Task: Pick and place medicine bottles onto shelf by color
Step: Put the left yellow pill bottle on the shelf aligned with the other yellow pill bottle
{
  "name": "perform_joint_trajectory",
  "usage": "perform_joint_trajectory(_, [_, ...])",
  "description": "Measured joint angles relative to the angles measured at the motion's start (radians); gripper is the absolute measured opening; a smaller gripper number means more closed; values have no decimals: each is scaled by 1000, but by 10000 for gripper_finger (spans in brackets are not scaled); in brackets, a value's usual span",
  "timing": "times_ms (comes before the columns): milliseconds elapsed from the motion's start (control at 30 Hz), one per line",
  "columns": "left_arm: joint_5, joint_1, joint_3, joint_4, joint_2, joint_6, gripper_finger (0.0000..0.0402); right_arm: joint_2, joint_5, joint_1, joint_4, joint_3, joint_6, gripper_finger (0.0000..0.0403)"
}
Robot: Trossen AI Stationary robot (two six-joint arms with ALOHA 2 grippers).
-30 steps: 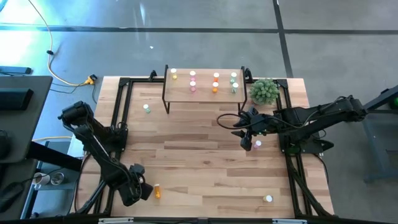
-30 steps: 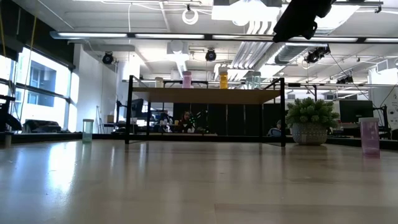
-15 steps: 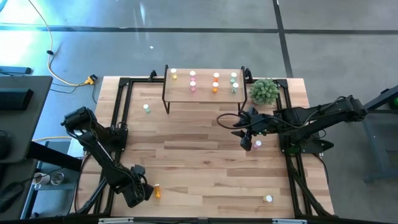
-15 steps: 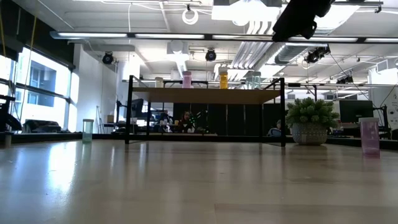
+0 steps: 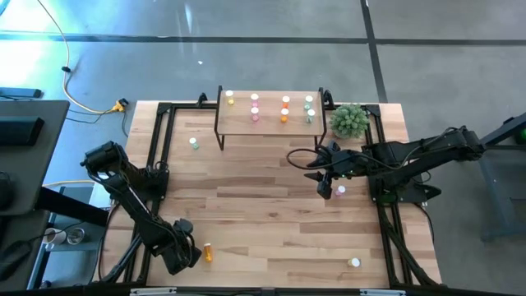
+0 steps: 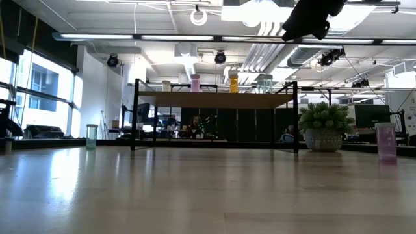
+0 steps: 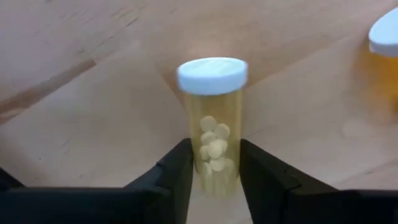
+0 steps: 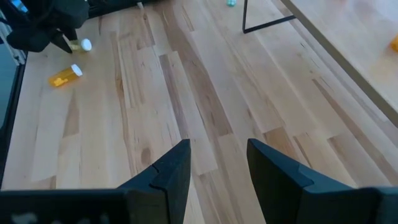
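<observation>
A yellow bottle (image 7: 213,121) with a white cap lies on its side between the two dark fingers (image 7: 176,176) of the left gripper (image 5: 184,253), near the table's near-left corner. The fingers sit against both sides of its lower body, closed on it, with the cap well clear of them. Just to the right of that gripper an orange bottle (image 5: 208,254) lies on its side on the tabletop (image 5: 263,214); its white cap shows at the edge of the left wrist view.

The right gripper (image 5: 324,186) hangs over the right-centre of the table, its fingers (image 8: 171,171) spread apart with only bare wood between them, holding nothing. A pink bottle (image 5: 340,191) stands just to its right. A white-capped bottle (image 5: 354,263) sits alone near the near-right edge, and a green bottle (image 5: 194,143) stands at the far left, just left of the shelf (image 5: 269,123).

The shelf stands at the far centre and carries bottles in columns: yellow at its left end, then pink, orange and green toward the right. A bushy plant (image 5: 350,120) sits just beside the shelf's right end.
</observation>
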Motion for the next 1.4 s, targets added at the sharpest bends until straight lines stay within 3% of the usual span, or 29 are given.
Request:
perform_joint_trajectory(367, [-56,5,0,0,-13,57,101,0,0,0,8,0,10,149])
perform_joint_trajectory(600, [-131,65,0,-2,-89,197,101,0,0,0,34,0,4,149])
perform_joint_trajectory(1067, [-393,322,0,7,-354,758,101,0,-10,0,159,0,-134,149])
perform_joint_trajectory(1300, [-534,467,0,98,-466,1106,101,0,-32,0,271,0,-234,149])
perform_joint_trajectory(1400, [-546,525,0,186,-497,1293,101,0,-73,0,334,0,-293,149])
